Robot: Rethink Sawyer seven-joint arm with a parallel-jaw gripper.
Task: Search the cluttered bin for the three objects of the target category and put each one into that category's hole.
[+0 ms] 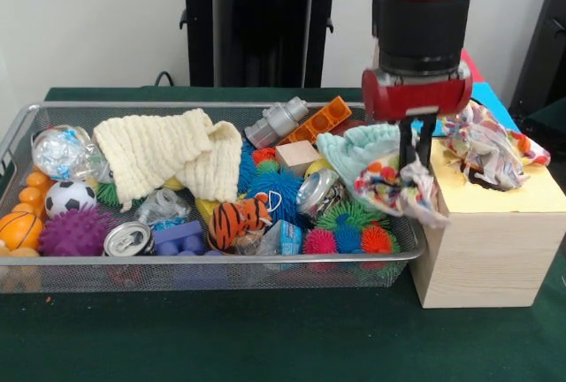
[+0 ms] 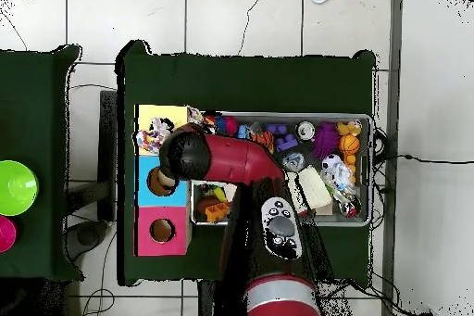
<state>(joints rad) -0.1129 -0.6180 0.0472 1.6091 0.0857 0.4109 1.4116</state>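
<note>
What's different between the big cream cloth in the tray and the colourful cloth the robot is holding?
The cream waffle cloth is plain, thick and ribbed; the printed cloth is thin and white with small red, blue, yellow and green patches. The cream one lies spread over the toys in the mesh bin, while the printed one hangs bunched from the gripper at the bin's end beside the wooden box. The cream one looks larger. Both are crumpled fabric.

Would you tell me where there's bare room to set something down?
The green table in front of the bin and the wooden box is bare. The bin itself is packed, and a printed cloth covers the box's yellow top.
</note>
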